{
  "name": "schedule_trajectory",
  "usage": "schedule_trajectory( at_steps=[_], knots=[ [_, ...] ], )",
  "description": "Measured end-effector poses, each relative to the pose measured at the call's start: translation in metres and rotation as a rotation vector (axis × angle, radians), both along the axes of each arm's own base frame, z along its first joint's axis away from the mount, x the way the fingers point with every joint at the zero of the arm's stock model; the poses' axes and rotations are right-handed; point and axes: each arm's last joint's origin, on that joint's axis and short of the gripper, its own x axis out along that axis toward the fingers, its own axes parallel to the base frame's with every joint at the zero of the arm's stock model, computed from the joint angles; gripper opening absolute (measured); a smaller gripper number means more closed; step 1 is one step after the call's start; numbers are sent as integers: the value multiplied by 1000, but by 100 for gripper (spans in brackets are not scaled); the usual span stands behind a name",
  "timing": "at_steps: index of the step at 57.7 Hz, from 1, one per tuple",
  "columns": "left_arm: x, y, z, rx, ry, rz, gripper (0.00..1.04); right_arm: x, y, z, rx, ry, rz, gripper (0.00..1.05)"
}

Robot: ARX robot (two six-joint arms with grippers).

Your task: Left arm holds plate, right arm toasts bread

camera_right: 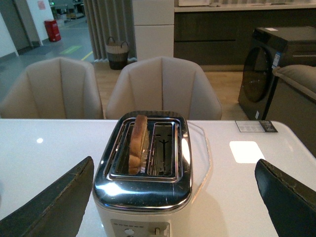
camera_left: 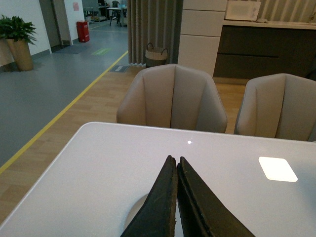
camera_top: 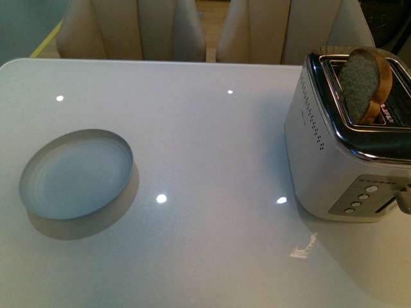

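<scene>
The pale blue-grey plate [camera_top: 77, 173] lies empty on the white table at the left. The bread [camera_top: 365, 80] stands upright in a slot of the silver toaster [camera_top: 340, 160] at the right, its upper half sticking out. Neither arm shows in the front view. In the left wrist view my left gripper [camera_left: 174, 160] is shut and empty, high over the table; a curved grey edge [camera_left: 134, 217] beside it may be the plate. In the right wrist view my right gripper [camera_right: 175, 163] is wide open, its fingers either side of the toaster [camera_right: 143, 195], in front of the bread [camera_right: 138, 143].
Two beige chairs [camera_top: 131, 29] stand at the table's far edge. The toaster's buttons [camera_top: 359, 199] face the front. The toaster's second slot [camera_right: 163, 148] is empty. A dark machine [camera_right: 276, 69] stands beyond the table at the right.
</scene>
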Motion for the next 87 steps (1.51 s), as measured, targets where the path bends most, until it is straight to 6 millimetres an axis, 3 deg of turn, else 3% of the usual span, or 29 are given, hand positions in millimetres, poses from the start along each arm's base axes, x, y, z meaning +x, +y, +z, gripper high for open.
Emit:
schedule_trajectory(
  at_steps=[57, 87],
  knots=[
    [-37, 0, 0, 3, -2, 0, 3, 0, 0, 0, 0, 0, 0, 96],
    [-38, 0, 1, 3, -9, 0, 3, 0, 0, 0, 0, 0, 0, 96]
  ],
)
